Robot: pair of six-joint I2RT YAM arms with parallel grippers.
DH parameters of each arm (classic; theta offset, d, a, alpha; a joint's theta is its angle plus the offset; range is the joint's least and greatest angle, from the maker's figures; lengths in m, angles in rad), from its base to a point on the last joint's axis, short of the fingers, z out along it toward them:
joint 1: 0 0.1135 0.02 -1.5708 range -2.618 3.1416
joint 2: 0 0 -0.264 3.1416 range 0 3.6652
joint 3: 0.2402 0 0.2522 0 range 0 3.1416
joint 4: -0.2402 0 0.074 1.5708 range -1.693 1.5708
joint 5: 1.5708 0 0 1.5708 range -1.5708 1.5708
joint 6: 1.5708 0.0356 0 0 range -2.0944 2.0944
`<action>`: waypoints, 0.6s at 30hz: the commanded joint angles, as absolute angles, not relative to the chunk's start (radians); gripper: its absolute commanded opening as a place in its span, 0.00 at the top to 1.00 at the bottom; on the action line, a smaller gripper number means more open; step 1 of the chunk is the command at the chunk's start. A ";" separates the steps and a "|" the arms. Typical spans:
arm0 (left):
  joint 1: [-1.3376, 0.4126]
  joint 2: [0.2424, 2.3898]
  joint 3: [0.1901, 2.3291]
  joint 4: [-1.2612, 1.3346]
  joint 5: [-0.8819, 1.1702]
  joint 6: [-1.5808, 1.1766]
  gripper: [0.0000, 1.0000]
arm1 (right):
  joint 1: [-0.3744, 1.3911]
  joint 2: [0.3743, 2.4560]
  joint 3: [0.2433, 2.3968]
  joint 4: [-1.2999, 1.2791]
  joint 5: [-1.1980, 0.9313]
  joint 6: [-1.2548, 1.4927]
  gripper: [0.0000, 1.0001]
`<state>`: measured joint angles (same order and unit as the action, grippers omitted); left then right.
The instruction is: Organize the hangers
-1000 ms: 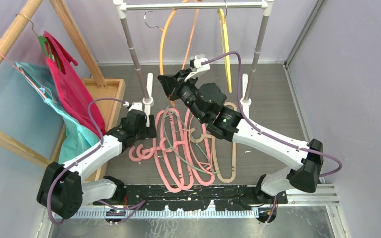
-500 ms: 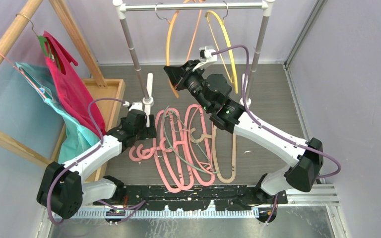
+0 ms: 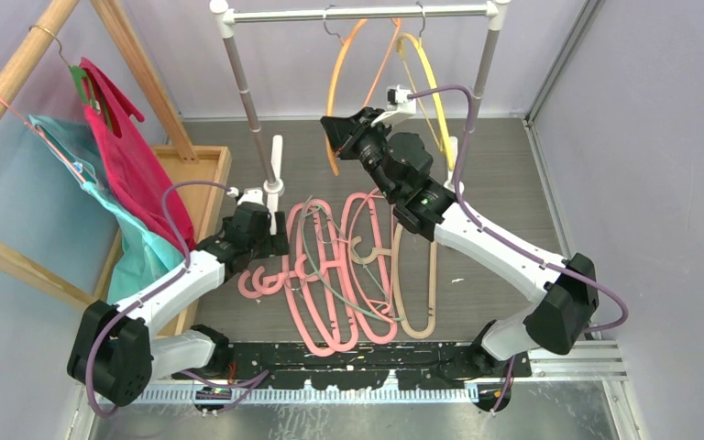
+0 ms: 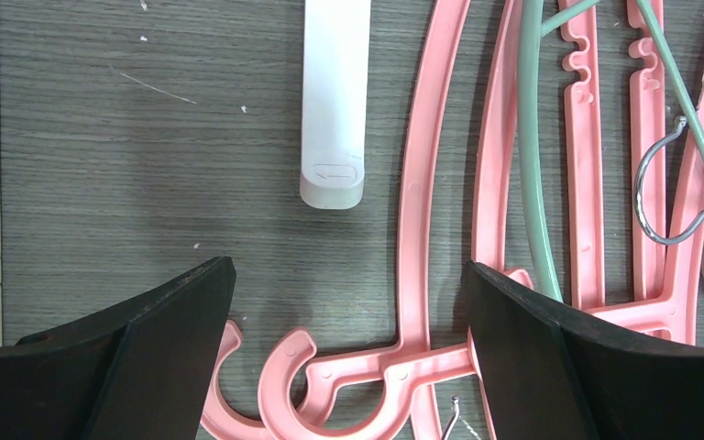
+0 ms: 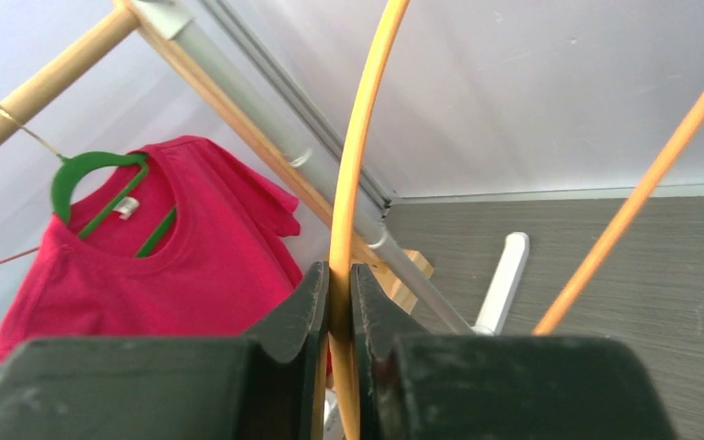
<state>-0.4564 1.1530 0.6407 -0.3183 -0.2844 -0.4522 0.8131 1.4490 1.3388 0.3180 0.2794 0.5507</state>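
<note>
Orange hanger [image 5: 359, 156] is pinched on its curved arm between the pressed-together fingers of the right gripper [image 5: 339, 275]. It is held up at the metal rail [image 3: 275, 13] with its hook at rail level; whether the hook is seated cannot be confirmed.

Risk: a release before seating would drop it onto the pink hangers [image 3: 330, 316] lying on the table [image 3: 513, 183] below.

Risk: a sideways pull could swing it into the yellow hanger [image 3: 433, 87] hanging just beside it and unhook that one.

Left gripper [image 4: 348, 270] hovers spread wide over the pink pile, holding nothing.
</note>
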 commanded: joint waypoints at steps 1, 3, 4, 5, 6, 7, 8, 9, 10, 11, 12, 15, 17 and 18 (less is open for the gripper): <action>-0.460 1.134 0.646 -0.290 -0.296 -0.443 0.02 | 0.788 1.366 1.293 0.374 0.311 0.590 0.78; -0.460 1.140 0.646 -0.290 -0.292 -0.446 0.02 | 0.788 1.342 1.269 0.375 0.313 0.583 0.66; -0.459 1.141 0.646 -0.290 -0.291 -0.447 0.02 | 0.787 1.328 1.259 0.376 0.310 0.576 0.58; -0.461 1.142 0.645 -0.290 -0.290 -0.446 0.02 | 0.788 1.315 1.248 0.376 0.305 0.570 0.49; -0.460 1.143 0.644 -0.290 -0.290 -0.446 0.02 | 0.787 1.302 1.237 0.376 0.299 0.563 0.40; -0.460 1.143 0.644 -0.290 -0.289 -0.447 0.02 | 0.787 1.283 1.228 0.369 0.294 0.554 0.33; -0.459 1.144 0.645 -0.290 -0.290 -0.446 0.02 | 0.787 1.269 1.218 0.363 0.282 0.550 0.29; -0.460 1.146 0.646 -0.288 -0.290 -0.447 0.02 | 0.787 1.255 1.207 0.358 0.271 0.548 0.26; -0.460 1.149 0.648 -0.288 -0.291 -0.446 0.02 | 0.787 1.239 1.194 0.354 0.261 0.546 0.24; -0.460 1.152 0.648 -0.288 -0.293 -0.446 0.02 | 0.787 1.223 1.176 0.348 0.251 0.546 0.22; -0.460 1.157 0.650 -0.288 -0.294 -0.447 0.02 | 0.789 1.204 1.164 0.340 0.239 0.544 0.21; -0.460 1.171 0.655 -0.290 -0.295 -0.446 0.02 | 0.804 1.158 1.124 0.289 0.229 0.517 0.19; -0.460 1.177 0.656 -0.288 -0.295 -0.447 0.02 | 0.818 1.133 1.095 0.247 0.191 0.490 0.19; -0.460 1.180 0.657 -0.288 -0.295 -0.446 0.02 | 0.829 1.126 1.080 0.217 0.178 0.476 0.19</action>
<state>-0.4564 1.1702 0.6407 -0.3183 -0.2844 -0.4526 0.7975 1.1755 1.1194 0.2882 0.2459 0.5346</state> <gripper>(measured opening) 0.979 0.813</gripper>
